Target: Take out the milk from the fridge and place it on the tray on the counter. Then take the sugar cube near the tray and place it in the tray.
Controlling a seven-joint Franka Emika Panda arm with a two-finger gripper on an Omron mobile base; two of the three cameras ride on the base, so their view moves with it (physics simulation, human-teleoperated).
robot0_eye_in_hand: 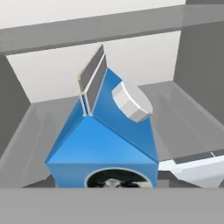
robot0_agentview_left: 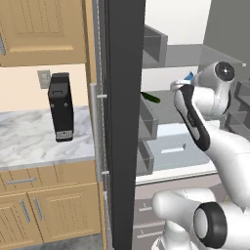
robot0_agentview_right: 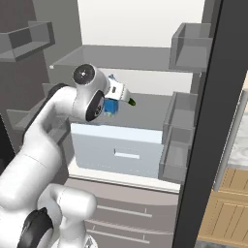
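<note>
Grey fridge [robot0_agentview_right: 193, 121] stands open; the gripper [robot0_agentview_right: 115, 99] reaches inside, the milk [robot0_eye_in_hand: 103, 148] directly before its jaws, whose state I cannot tell.

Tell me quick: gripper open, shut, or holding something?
Gripper: right at the milk inside the fridge, but its fingers are hidden, so open or closed cannot be told.

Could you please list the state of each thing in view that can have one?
fridge: door open.
milk: upright on a fridge shelf, white cap on.
tool: at the milk; jaw state hidden.
fridge drawer: closed.
counter cabinets: closed.
</note>
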